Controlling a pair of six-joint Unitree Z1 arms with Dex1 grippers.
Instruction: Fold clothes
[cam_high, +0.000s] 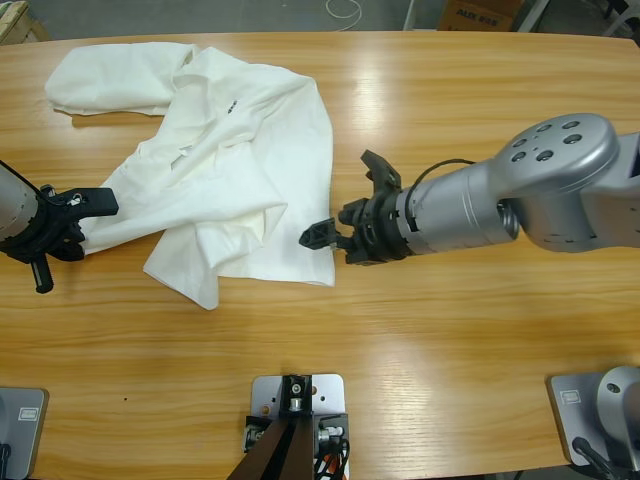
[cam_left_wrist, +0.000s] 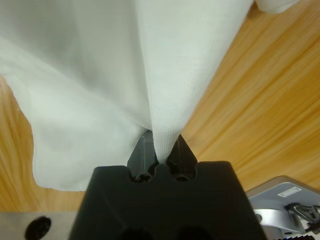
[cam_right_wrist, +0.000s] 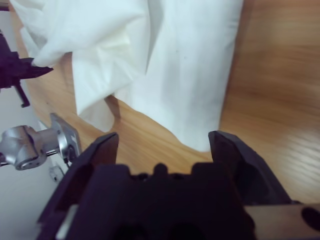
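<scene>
Right claw (cam_high: 345, 205) spread beside T-shirt (cam_high: 235, 170); left claw (cam_high: 95, 205) pinching its edge.

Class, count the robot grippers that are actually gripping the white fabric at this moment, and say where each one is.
1. The left gripper, at the table's left edge, is shut on the white T-shirt. The right gripper is open beside the shirt's right edge.

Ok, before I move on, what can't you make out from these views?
- Black lettering on the T-shirt: too small to read in the high view.
- Left gripper fingertips: covered by cloth in the left wrist view.
- Right gripper fingertips: one lies over the shirt's edge; contact unclear.
</scene>
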